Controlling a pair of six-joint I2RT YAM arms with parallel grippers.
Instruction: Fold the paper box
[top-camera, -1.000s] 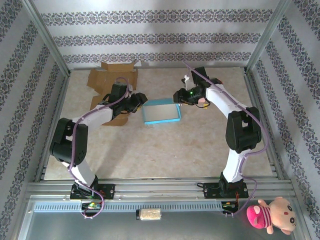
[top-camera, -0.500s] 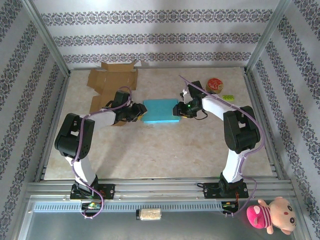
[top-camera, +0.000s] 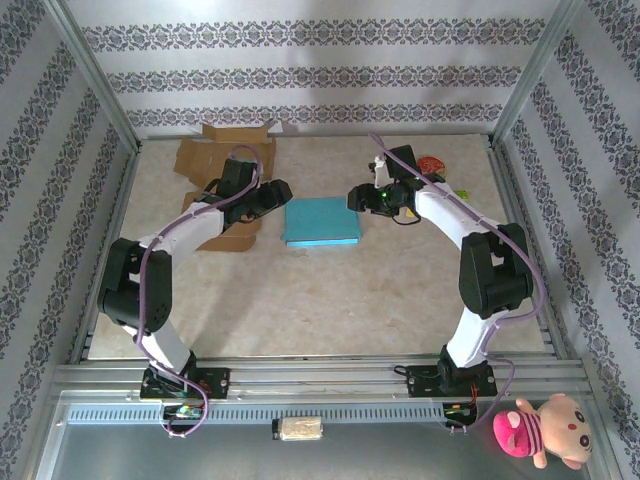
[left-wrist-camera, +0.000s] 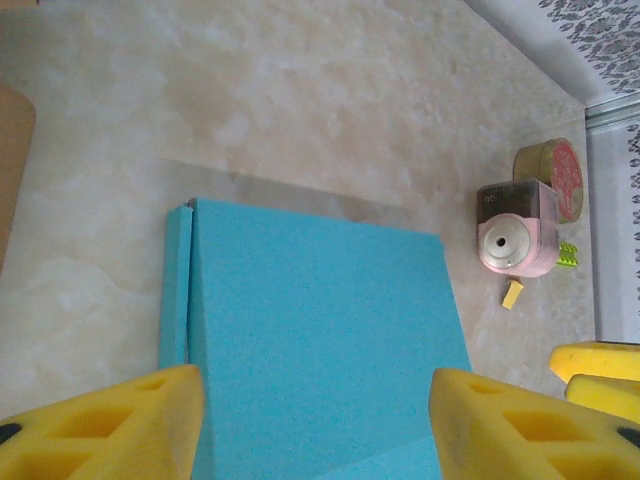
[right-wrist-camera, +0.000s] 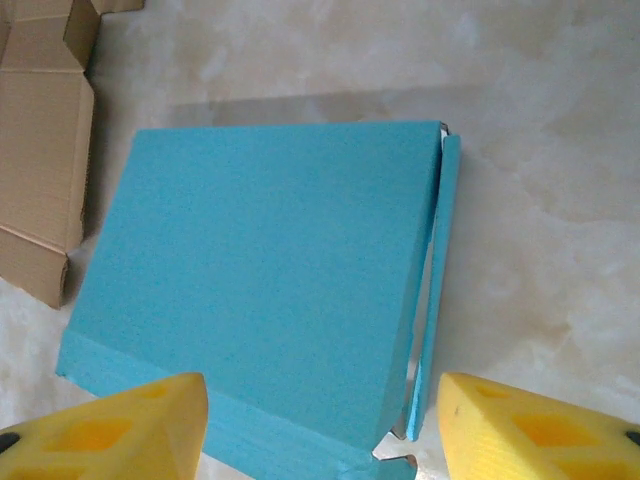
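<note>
The blue paper box lies flat in the middle of the table with its lid down. From the left wrist its top spreads ahead of my left gripper, whose yellow fingers stand wide apart with nothing between them. That left gripper hovers at the box's far-left corner. My right gripper hovers at the far-right corner, also open. In the right wrist view the box shows a narrow side flap standing a little off its right wall, ahead of the right gripper.
Brown cardboard pieces lie at the back left, one under the left arm. A pink pencil sharpener and a round tin sit to the right of the box. A pink plush toy lies beyond the table's near rail.
One second ago the lid was up; it is now shut. Since half a second ago both grippers have drawn back from the box's side edges and opened wider.
</note>
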